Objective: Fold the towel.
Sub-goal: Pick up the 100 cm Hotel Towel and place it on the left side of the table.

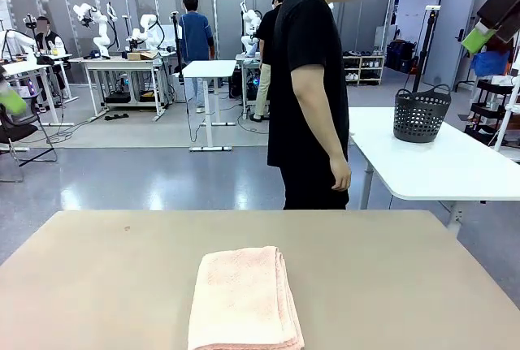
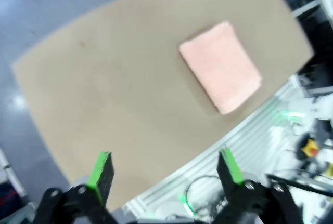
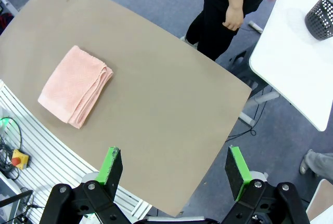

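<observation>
While the towel [image 1: 244, 300] lies folded, a person [image 1: 307, 90] stands beyond the table [image 1: 406, 285].

My left gripper [image 2: 165, 174] and right gripper [image 3: 174, 172] look alike: black linkage bodies with round pivot pins and bright green pads [image 3: 111, 165]. The person [image 1: 307, 90] opposite me wears a black short-sleeved shirt and black trousers.

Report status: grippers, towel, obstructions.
Left gripper open, high above the table. Right gripper open, also raised. Towel lies folded at the near edge. Person stands at the far side.
</observation>
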You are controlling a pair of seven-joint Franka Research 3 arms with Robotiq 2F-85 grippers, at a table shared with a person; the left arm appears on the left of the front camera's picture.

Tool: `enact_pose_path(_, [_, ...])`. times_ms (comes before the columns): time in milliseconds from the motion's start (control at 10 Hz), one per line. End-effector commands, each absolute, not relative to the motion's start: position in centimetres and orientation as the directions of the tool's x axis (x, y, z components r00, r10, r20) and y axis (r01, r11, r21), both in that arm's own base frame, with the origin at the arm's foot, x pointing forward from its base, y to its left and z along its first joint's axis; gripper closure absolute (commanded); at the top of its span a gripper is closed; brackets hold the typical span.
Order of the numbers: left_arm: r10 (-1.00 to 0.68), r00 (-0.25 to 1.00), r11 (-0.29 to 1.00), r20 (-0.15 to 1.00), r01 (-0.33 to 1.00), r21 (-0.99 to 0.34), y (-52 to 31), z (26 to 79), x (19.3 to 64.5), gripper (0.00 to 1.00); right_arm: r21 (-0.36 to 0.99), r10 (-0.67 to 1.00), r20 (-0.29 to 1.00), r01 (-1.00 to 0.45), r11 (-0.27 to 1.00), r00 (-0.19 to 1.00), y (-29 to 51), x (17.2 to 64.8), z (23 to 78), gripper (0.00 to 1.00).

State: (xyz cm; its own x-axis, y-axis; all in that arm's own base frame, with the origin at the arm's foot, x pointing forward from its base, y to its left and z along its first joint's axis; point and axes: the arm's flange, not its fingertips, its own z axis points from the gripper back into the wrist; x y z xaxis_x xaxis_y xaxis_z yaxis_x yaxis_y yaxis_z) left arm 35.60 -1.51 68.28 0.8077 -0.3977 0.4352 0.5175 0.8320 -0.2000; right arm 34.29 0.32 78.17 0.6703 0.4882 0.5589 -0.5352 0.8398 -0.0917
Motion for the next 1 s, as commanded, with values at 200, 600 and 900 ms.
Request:
enact_pose_path(200, [-0.242,0.888,0.809,0.391,0.407,-0.424,-5.9,54.5,37.0,0.00,-0.098,0.498,0.555,-0.542,0.835,0.667,0.1,34.4,78.2,0.00])
enact_pose_path(600, [-0.099,0.946,0.741,0.309,0.278,-0.612,-12.2,42.7,39.4,0.00,-0.098,0.498,0.555,-0.542,0.835,0.667,0.1,34.4,78.2,0.00])
enact_pose_path(900, [-0.095,0.952,0.689,0.289,0.273,-0.672,-15.9,36.3,40.7,0.00,-0.098,0.498,0.555,-0.542,0.835,0.667,0.1,34.4,78.2,0.00])
